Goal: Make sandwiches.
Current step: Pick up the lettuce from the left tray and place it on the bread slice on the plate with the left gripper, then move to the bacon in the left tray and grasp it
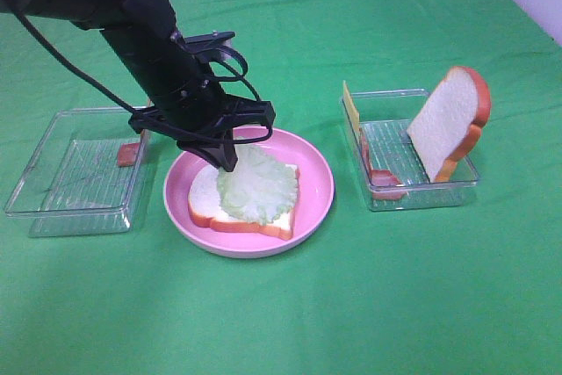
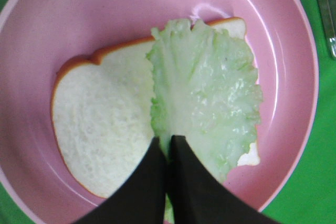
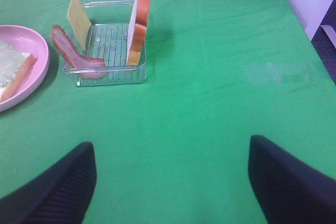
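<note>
Lettuce (image 2: 210, 87) edge sits pinched in left gripper (image 2: 167, 141); right gripper (image 3: 172, 148) gapes over open cloth (image 3: 210, 103).

One round pink plate (image 1: 321, 189). Two white toy bread slices with orange-brown crust (image 1: 202, 199): one on the plate, the other slice (image 1: 446, 122) right of it. One pale green lettuce leaf (image 1: 259, 186). One thin yellow cheese square (image 1: 351, 104). Two reddish-pink bacon strips (image 1: 383, 179) (the strip (image 1: 129, 155) left of the plate shows only partly). Two clear plastic rectangular trays (image 1: 26, 210), one either side of the plate.

Looks like a robot lab test rig. Table (image 1: 395, 305) draped in plain green cloth, black cabled robot arm (image 1: 145, 37) over it, toy white bread slice with orange-brown crust (image 1: 448, 125) propped in a clear ribbed plastic tray (image 1: 413, 199).
</note>
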